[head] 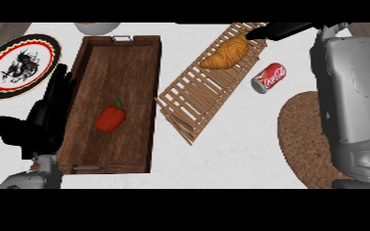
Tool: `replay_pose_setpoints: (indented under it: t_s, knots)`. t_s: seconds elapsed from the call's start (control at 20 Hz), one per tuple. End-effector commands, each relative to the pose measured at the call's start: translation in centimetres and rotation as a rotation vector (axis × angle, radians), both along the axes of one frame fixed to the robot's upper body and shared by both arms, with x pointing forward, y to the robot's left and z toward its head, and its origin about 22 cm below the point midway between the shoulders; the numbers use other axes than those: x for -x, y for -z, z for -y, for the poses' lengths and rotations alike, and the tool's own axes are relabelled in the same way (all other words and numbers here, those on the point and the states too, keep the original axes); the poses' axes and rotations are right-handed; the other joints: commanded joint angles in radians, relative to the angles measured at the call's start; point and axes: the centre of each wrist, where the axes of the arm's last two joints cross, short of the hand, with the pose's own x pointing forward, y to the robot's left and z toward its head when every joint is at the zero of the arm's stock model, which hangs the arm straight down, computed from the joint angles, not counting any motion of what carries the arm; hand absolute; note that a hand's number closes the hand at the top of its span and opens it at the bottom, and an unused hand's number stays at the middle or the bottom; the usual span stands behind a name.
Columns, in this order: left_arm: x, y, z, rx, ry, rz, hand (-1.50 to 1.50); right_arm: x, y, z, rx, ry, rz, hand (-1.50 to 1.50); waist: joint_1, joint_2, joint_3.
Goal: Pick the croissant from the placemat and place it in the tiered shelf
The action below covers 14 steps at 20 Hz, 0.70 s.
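Reaching over the slatted tiered shelf (206, 90), our right hand (278, 31) touches the croissant (226, 54) lying on its slats; whether its fingers grip, we cannot tell; our left hand (51, 103) rests spread beside the wooden tray (137, 73).

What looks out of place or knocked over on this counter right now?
The red soda can lies on its side between the slatted wooden shelf and the woven placemat. The shelf sits askew on the counter, with the croissant on it.

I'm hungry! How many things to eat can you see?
2. A croissant lies on the slatted shelf, and a red pepper lies in the wooden tray. Others may be hidden.
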Motion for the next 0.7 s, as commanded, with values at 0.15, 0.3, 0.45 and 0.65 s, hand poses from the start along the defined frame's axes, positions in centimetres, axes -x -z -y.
replay_pose_setpoints:
  t_s: [0.15,0.3,0.45,0.65]
  knots:
    - [0.2,0.1,1.0,-0.003,0.011,0.011,0.00,0.1,-1.9,10.9,-0.061,0.147,-0.082,-1.50,0.009,0.006,0.001]
    - [1.0,-0.7,1.4,0.009,0.033,0.013,0.00,0.5,-4.4,14.7,-0.070,0.169,-0.077,-1.50,0.018,0.006,0.001]
    - [-1.0,-1.7,0.1,0.002,0.013,0.026,0.00,0.9,-3.7,17.9,-0.056,0.143,-0.096,-1.50,0.018,0.010,0.001]
    - [0.1,-0.8,0.9,0.002,0.016,-0.002,0.00,1.9,-2.7,20.8,-0.054,0.092,-0.106,-1.50,0.017,0.006,0.001]
